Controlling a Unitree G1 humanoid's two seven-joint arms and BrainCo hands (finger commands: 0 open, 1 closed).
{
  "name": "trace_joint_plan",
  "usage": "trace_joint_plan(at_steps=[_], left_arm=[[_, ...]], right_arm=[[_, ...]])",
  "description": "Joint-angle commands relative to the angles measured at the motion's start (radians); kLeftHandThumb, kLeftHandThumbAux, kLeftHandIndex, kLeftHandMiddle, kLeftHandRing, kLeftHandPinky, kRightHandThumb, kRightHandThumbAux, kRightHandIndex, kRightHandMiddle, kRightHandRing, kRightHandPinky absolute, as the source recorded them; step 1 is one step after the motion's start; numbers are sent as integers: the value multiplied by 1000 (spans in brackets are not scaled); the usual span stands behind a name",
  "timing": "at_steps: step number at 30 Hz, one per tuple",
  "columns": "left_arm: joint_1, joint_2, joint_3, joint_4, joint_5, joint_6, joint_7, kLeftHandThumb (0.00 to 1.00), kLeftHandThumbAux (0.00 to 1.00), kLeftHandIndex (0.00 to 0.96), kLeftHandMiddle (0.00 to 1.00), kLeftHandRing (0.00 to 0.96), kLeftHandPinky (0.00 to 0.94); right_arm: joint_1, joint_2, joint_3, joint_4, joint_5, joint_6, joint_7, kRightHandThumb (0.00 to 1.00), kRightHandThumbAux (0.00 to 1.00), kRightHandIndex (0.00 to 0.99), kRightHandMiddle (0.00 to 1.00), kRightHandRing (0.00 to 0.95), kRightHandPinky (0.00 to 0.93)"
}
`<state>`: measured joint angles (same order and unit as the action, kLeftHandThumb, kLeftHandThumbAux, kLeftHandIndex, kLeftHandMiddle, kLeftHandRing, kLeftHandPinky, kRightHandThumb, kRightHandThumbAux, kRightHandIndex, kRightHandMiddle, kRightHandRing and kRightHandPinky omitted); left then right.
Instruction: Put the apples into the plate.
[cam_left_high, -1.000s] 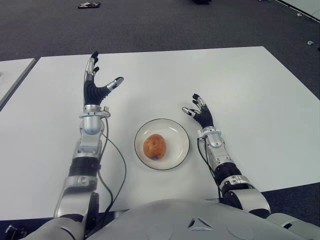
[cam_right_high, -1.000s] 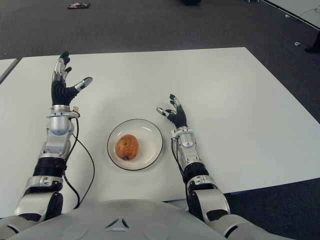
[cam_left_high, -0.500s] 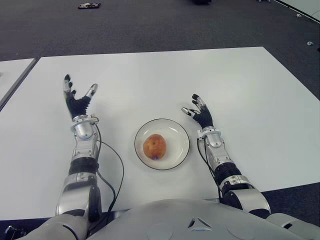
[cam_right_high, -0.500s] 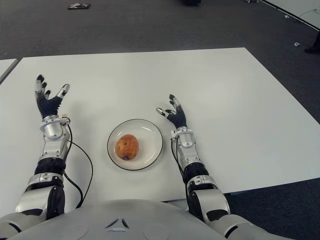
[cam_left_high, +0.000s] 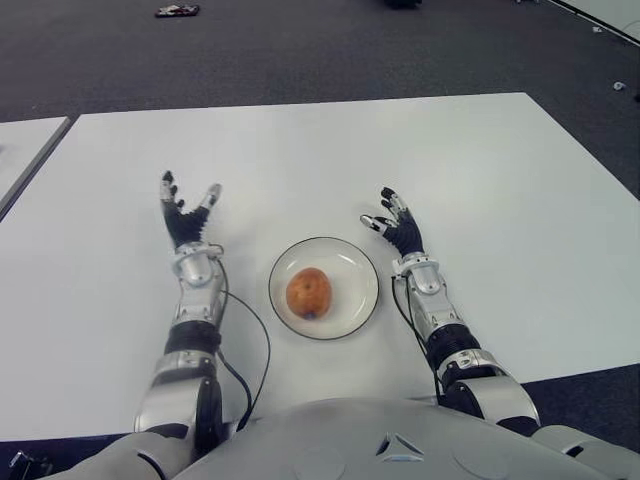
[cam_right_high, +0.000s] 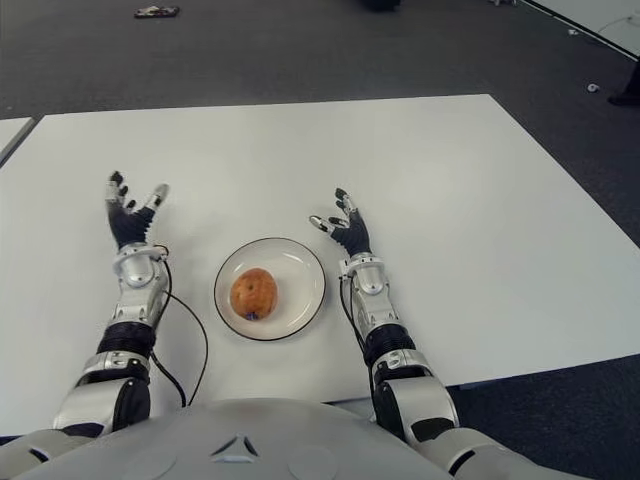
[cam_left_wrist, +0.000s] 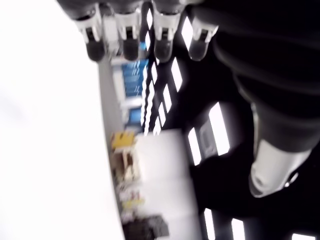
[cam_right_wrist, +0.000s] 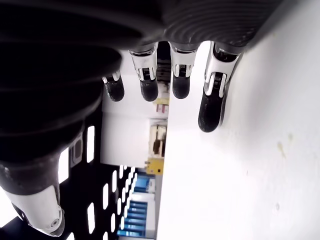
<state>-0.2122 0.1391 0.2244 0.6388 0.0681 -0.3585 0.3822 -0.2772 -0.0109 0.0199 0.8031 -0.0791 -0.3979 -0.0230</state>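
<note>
Left robot hand moved nearer plate; apple inside.

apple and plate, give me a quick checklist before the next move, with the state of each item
1. apple inside the plate: ok, it sits left of the plate's centre.
2. Other apples on the white table: none visible, so nothing seems left to place.
3. left hand empty: ok, fingers spread, holding nothing, left of the plate.
4. right hand empty: ok, fingers spread, holding nothing, right of the plate.
5. Both hands apart from the plate: ok, bare table shows between each hand and the rim.
6. Hands touching the table: left no, right cannot tell.
</note>
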Motion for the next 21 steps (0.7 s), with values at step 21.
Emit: trace_joint_plan(at_steps=[21], left_arm=[[112, 86, -69, -157, -19, 248, -293, 0, 527, 0, 0, 0, 0]], right_arm=[[53, 8, 3, 32, 1, 62, 0, 125, 692, 0, 16, 56, 135]])
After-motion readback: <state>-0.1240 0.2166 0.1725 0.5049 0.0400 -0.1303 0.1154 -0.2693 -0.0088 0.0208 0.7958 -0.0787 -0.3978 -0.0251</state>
